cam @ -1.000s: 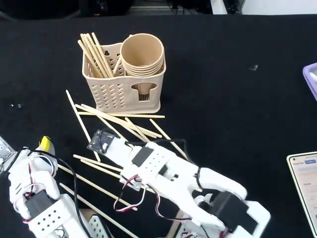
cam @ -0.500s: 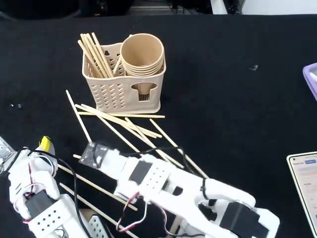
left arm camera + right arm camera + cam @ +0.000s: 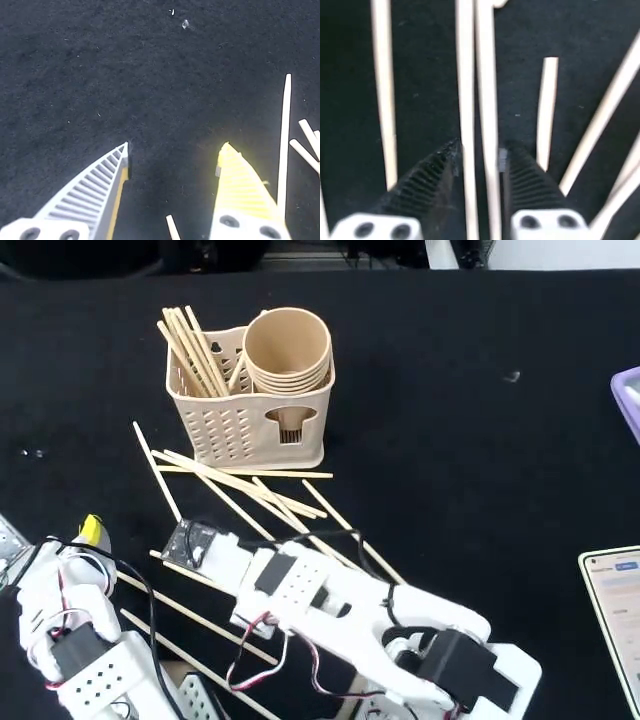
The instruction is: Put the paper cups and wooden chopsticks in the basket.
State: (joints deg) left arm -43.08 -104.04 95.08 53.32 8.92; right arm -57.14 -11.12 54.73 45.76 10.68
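high view: beige basket stands toward the back of the black bench. a stack of paper cups sits in its right part, and a bunch of standing chopsticks leans in the left part. loose chopsticks lie scattered on the bench in front of the basket, down toward the near edge. right arm stretches low across those sticks, with its tip down among them. left arm sits at the near left corner, well apart from the basket. a phone lies at the right edge.

left wrist view: left gripper is spread wide with nothing between the jaws and bare bench under it. one loose chopstick runs just beside the yellow finger.

right wrist view: right gripper is open only a little. its jaws straddle two loose chopsticks lying side by side; can't tell if they press the sticks. more sticks lie on either side of the jaws.
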